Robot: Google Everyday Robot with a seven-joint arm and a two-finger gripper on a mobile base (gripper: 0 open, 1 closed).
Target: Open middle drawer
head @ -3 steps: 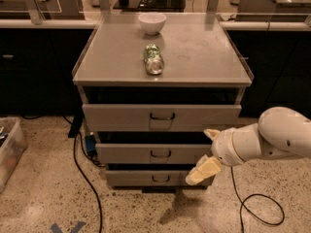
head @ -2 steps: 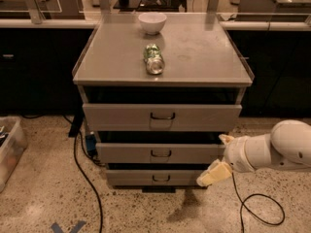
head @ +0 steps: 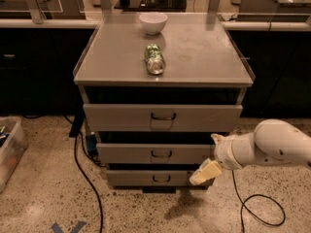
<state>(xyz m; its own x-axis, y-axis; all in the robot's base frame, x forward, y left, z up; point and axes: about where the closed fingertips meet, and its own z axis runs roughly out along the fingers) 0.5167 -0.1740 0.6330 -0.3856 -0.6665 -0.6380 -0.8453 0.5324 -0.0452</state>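
Observation:
The grey metal cabinet (head: 204,57) has three drawers. The middle drawer (head: 126,153) is the second front, with a small dark loop handle (head: 161,154) at its centre. It stands slightly forward of the lowest drawer (head: 131,178) and behind the top drawer (head: 121,118). My gripper (head: 211,156) is at the right end of the middle drawer front, right of the handle. It is open and holds nothing. One cream finger (head: 205,172) hangs low in front of the lowest drawer.
A white bowl (head: 153,23) and a green can (head: 155,59) lying on its side sit on the cabinet top. Black cables run on the floor at the left (head: 82,169) and right (head: 262,210). A clear bin (head: 10,152) stands at the far left.
My arm shifted right and a little down, then the gripper came back slightly left. The drawers have not moved.

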